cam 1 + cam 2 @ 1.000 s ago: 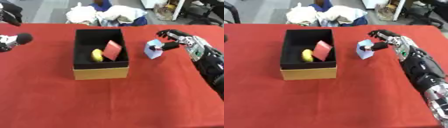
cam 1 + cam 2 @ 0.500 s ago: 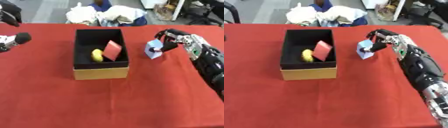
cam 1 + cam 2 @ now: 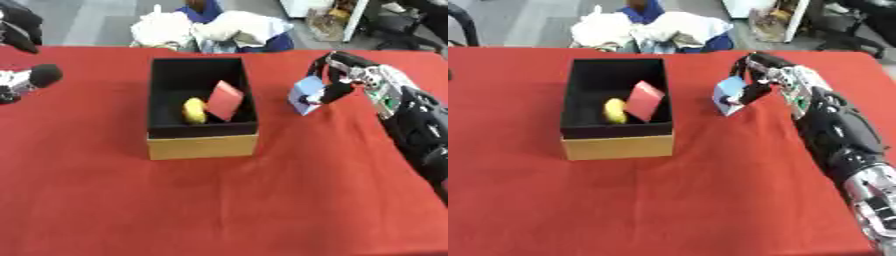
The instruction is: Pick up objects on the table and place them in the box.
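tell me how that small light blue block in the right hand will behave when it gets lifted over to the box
The small light blue block looks flat-faced and boxy, so it probably won't roll. It keeps its shape in the right hand, suggesting it is stiff. It sits tilted between the curled fingers, so it may twist or tip when released into the black-lined box.

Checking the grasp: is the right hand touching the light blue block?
Touching. In the left eye view the right hand has its fingers curled over the light blue block, thumb against its side.
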Action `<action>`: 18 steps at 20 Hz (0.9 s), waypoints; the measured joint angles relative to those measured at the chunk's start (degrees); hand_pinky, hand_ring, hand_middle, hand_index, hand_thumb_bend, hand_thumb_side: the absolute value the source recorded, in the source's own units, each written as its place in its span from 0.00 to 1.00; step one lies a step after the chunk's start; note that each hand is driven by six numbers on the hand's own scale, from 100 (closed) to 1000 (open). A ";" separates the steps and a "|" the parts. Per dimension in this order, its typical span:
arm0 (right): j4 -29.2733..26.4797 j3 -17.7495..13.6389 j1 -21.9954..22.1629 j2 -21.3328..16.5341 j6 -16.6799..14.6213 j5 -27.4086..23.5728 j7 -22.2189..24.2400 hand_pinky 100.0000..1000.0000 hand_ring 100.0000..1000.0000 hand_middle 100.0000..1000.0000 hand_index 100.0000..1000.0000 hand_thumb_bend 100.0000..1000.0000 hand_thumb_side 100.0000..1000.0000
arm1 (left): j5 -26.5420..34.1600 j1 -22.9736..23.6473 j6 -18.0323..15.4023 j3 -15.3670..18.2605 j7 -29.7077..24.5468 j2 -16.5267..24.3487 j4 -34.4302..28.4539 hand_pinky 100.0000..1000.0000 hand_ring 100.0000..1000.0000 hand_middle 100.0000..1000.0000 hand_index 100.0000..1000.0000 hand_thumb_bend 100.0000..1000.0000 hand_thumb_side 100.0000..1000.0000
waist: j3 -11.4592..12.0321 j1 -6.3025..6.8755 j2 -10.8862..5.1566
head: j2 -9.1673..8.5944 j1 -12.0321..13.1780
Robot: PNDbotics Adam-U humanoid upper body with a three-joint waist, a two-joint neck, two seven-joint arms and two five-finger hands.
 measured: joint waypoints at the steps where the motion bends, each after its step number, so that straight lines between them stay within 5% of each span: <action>1: -0.87 0.06 -0.16 -0.22 -0.06 -0.68 0.05 0.27 0.21 0.46 0.67 0.40 0.14 | 0.00 0.02 0.00 0.00 0.00 0.00 0.00 0.58 0.48 0.54 0.71 0.93 0.69 | -0.06 -0.06 -0.01 | 0.00 0.00; 18: -7.47 1.84 -6.12 1.82 -1.10 -7.89 2.14 0.25 0.19 0.45 0.68 0.37 0.11 | 0.14 0.54 0.01 0.01 -0.02 0.00 -0.01 0.58 0.48 0.53 0.71 0.92 0.69 | 0.87 -0.63 -1.15 | 0.02 -0.11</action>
